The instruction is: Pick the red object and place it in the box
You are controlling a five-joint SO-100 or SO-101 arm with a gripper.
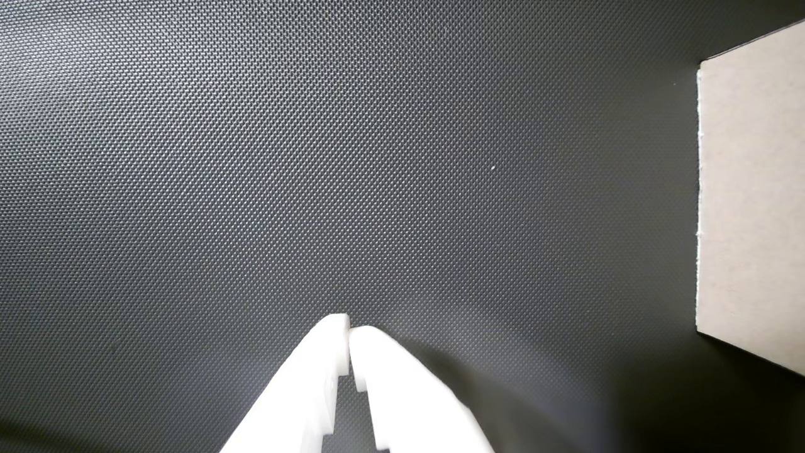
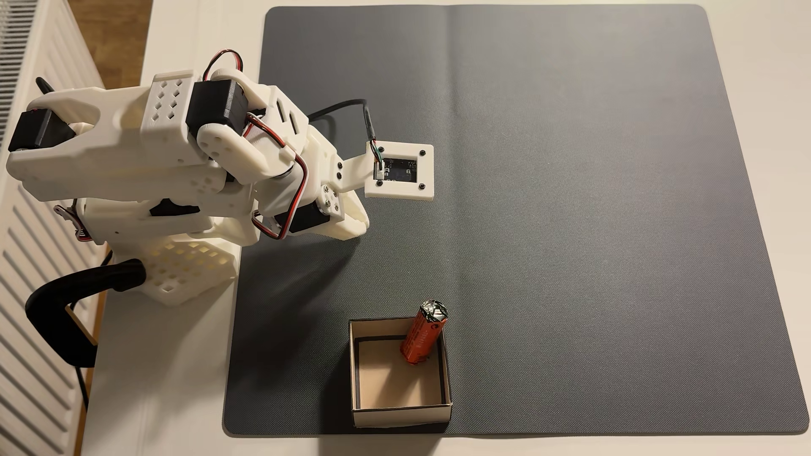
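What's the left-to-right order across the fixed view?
Radiator → arm → wrist camera → bare mat. The box and the red object overlap the camera's span, so they're left unordered.

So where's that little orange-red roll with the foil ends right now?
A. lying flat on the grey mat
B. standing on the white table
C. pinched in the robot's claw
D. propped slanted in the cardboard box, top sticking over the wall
D: in the fixed view the orange-red cylinder leans in a corner of the cardboard box, its foil end above the rim.
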